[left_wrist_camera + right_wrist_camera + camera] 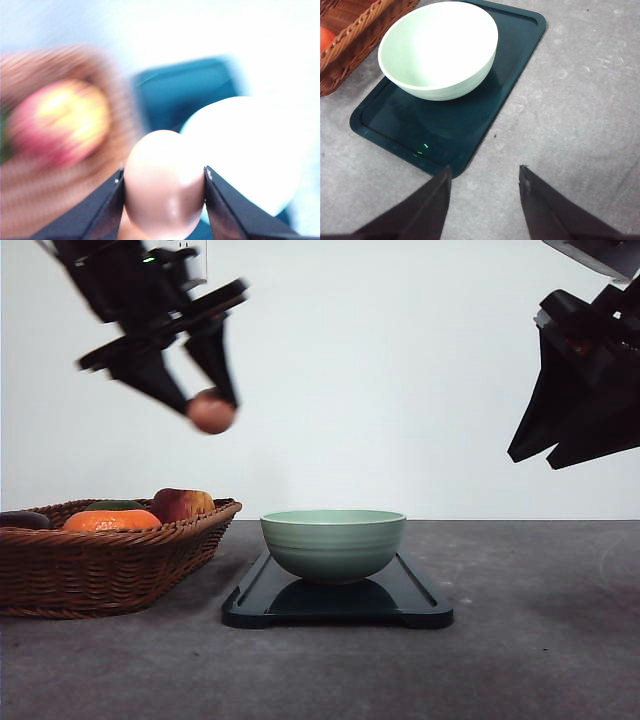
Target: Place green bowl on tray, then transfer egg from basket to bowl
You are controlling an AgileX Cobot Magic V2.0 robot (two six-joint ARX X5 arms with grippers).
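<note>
The green bowl point(333, 544) stands upright on the dark tray point(420, 602) at the table's middle; both also show as the bowl point(438, 49) on the tray point(445, 135) in the right wrist view. High above the basket's point(90, 565) right rim, my left gripper point(208, 405) is shut on the brown egg point(211, 412). The egg point(164, 182) sits pinched between both dark fingers point(100, 212) in the blurred left wrist view. My right gripper point(485, 182) hangs open and holds nothing, raised at the right.
The wicker basket holds an orange point(110, 520), a red-yellow apple point(182, 503) and a dark item at its left edge point(22, 519). Grey tabletop point(540, 640) stretches right of the tray. A white wall stands behind.
</note>
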